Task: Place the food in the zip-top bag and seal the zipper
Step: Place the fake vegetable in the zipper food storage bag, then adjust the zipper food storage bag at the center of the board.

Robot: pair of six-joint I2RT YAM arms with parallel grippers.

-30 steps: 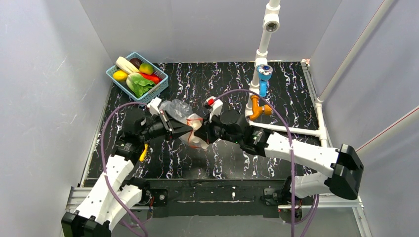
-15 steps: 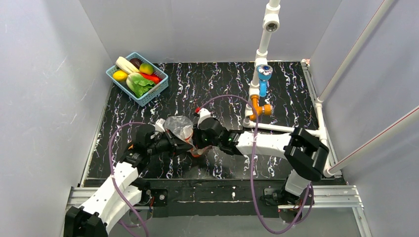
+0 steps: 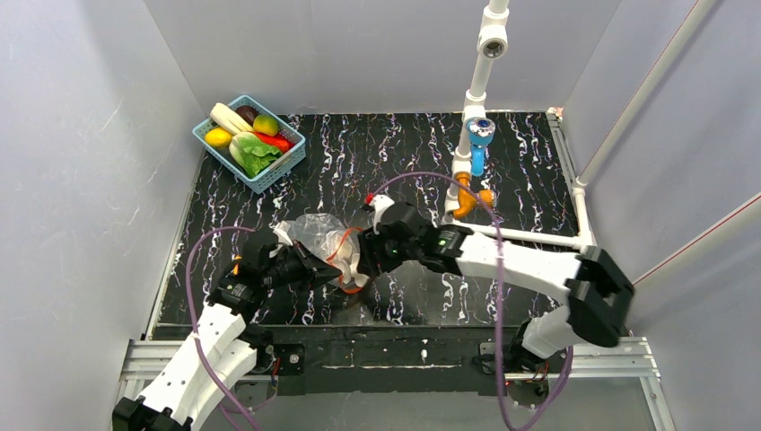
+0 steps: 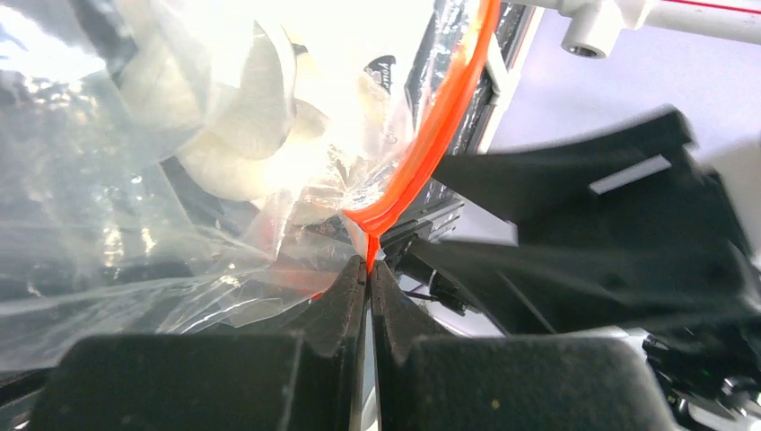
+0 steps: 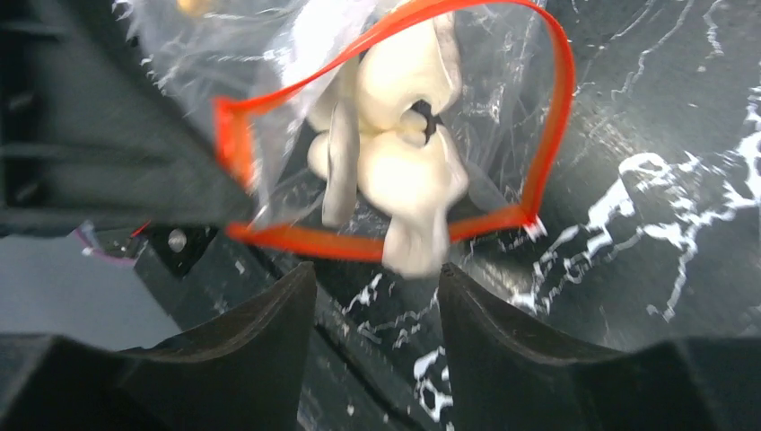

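The clear zip-top bag (image 3: pixel 316 232) hangs over the table's near middle, its mouth pulled open into a loop by the red zipper (image 5: pixel 296 241). My left gripper (image 4: pixel 369 269) is shut on one corner of the zipper (image 4: pixel 431 135). The white garlic-like piece (image 5: pixel 404 171) sits in the mouth, its stem poking over the lower strip; it also shows through the plastic (image 4: pixel 242 135). My right gripper (image 5: pixel 377 267) stands open just below that stem, holding nothing. The green lettuce (image 3: pixel 256 154) and a yellow-green fruit (image 3: pixel 265 124) lie in the blue basket (image 3: pixel 285 168).
The blue basket at the back left also holds a long white leek (image 3: pixel 224 117), a red chili (image 3: pixel 276 141) and a yellow fruit (image 3: pixel 217 136). A white pipe stand (image 3: pixel 476 90) with blue and orange fittings rises at the back right.
My right gripper has opened and let go of the bag's edge; the white garlic-like piece now rests in the bag's mouth. Both grippers and the bag have shifted downwards.
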